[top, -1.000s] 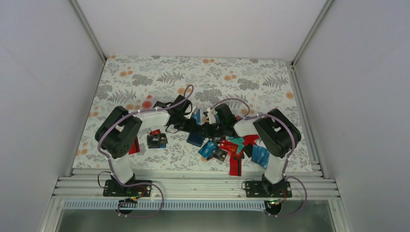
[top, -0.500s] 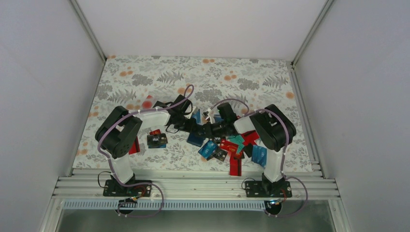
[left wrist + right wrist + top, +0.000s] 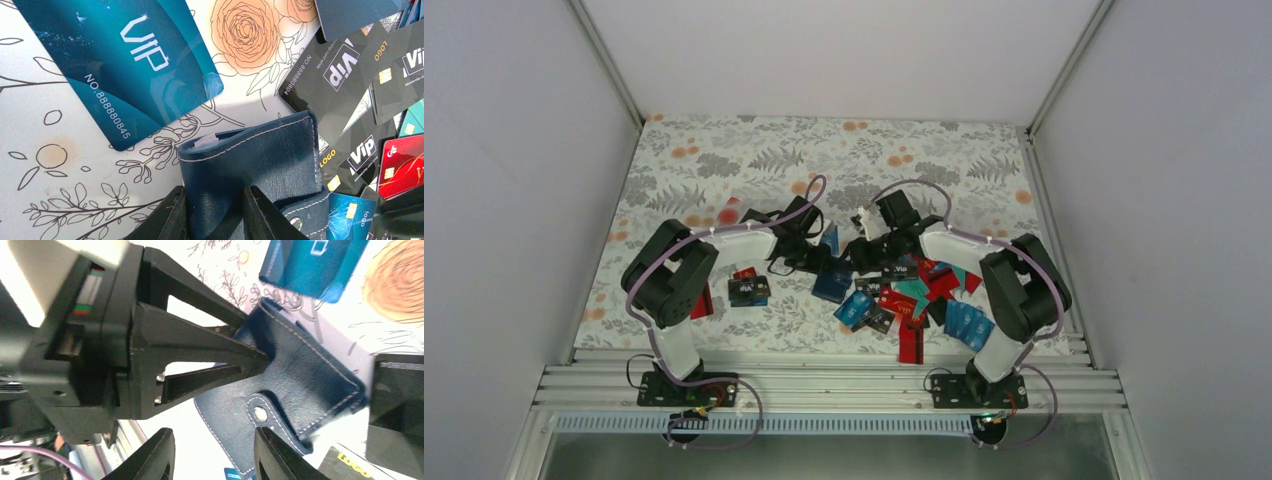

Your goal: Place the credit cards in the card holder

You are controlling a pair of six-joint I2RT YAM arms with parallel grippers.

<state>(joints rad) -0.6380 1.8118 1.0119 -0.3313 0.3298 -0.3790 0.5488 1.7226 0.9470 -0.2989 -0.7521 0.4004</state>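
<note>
The job looks like it has only just begun. The left gripper (image 3: 215, 202) is pinched tight on the near edge of the card holder (image 3: 260, 160), so the holder sits right between its two fingers and sticks out past the tips. A small pale edge peeks out of the holder's top. It may be a card that is already in, but I cannot tell.

The right gripper (image 3: 215, 457) has its fingers apart and nothing in them. The holder's flap with the round snap is just in front of its tips, and the left gripper is beside it.

Lots of cards are not put away yet. A big blue-green card (image 3: 115, 60) lies on the table (image 3: 30, 130) ahead of the left fingers and to their left, close to the holder but not touching it. Black cards (image 3: 345, 70) lie ahead and to the right, and one runs under the holder's edge. A red card (image 3: 405, 165) is off to the right. All of these have yet to go in, one by one.
</note>
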